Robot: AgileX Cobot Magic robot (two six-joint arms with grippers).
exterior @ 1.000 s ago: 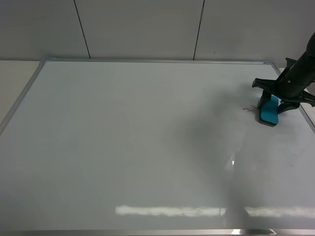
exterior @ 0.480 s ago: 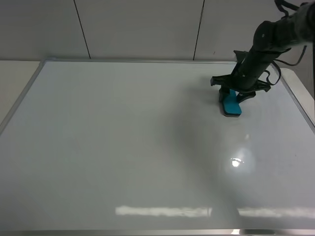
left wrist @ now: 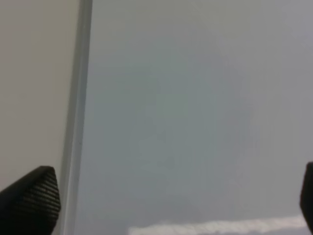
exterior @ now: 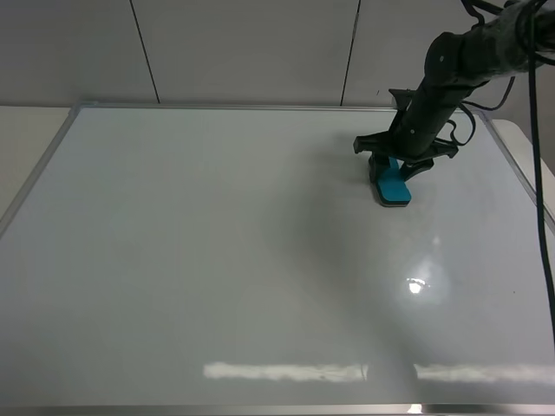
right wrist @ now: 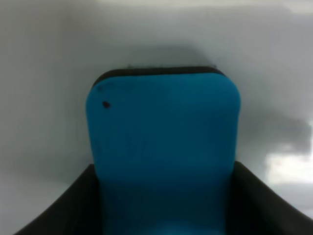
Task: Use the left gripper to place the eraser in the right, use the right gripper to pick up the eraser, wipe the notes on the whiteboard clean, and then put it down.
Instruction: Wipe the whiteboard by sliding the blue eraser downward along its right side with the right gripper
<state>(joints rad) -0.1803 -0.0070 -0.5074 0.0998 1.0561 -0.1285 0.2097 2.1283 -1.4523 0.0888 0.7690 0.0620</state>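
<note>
The whiteboard point(exterior: 217, 260) fills the exterior high view, glossy white in a thin silver frame. My right gripper point(exterior: 395, 167) reaches down from the upper right, shut on the teal-blue eraser point(exterior: 392, 189), whose dark base rests on the board. The right wrist view shows the eraser point(right wrist: 161, 142) clamped between the two black fingers point(right wrist: 73, 208) over the white surface. No red notes show on the board. The left gripper point(left wrist: 168, 205) appears only in its wrist view, open wide and holding nothing, above the board's frame point(left wrist: 78, 122).
A beige tabletop point(exterior: 26, 139) borders the board on the left, and a grey panelled wall point(exterior: 251, 52) stands behind. A black cable point(exterior: 542, 173) hangs from the right arm along the board's right edge. Light glare lies near the front edge.
The right gripper has slid the eraser leftward and toward the back, from the right edge. The small red mark beside the eraser a second ago no longer shows.
</note>
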